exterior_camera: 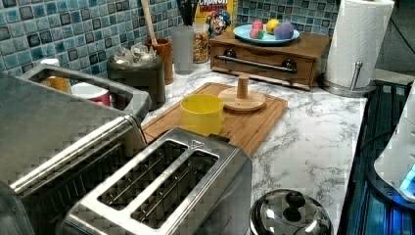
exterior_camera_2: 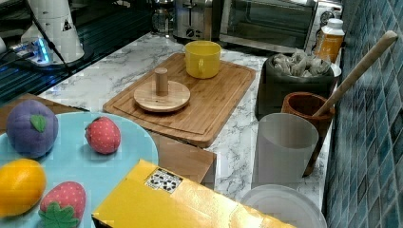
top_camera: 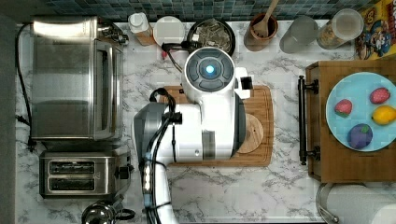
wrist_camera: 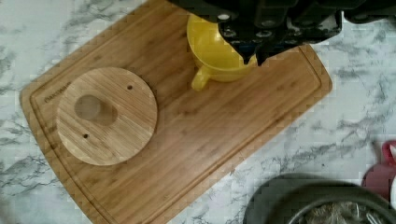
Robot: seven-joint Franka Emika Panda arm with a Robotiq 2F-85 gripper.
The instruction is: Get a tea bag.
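Note:
Several grey-beige tea bags (top_camera: 211, 33) fill a round black bowl (top_camera: 229, 29) at the back of the counter. The pile of tea bags (exterior_camera: 133, 53) rises over the bowl's rim (exterior_camera_2: 294, 76), and the bowl's edge (wrist_camera: 280, 196) with the sachets (wrist_camera: 336, 215) lies at the corner of the wrist view. My gripper (wrist_camera: 252, 59) hangs high above the yellow mug (wrist_camera: 219, 51) on the wooden cutting board (wrist_camera: 224, 130), apart from the bowl. Its dark fingertips stand close together with nothing between them. In the top view the white arm (top_camera: 210, 102) covers the board and hides the gripper.
A round wooden stand with a peg (exterior_camera_2: 161, 92) sits on the board beside the mug (exterior_camera: 201, 112). A toaster oven (top_camera: 74, 79) and a toaster (top_camera: 79, 173) stand at the top view's left. A wooden cup with a spoon (top_camera: 261, 29) and a translucent cup (exterior_camera_2: 284, 149) stand near the bowl, and a fruit plate (top_camera: 362, 112) stands on the wooden drawer box.

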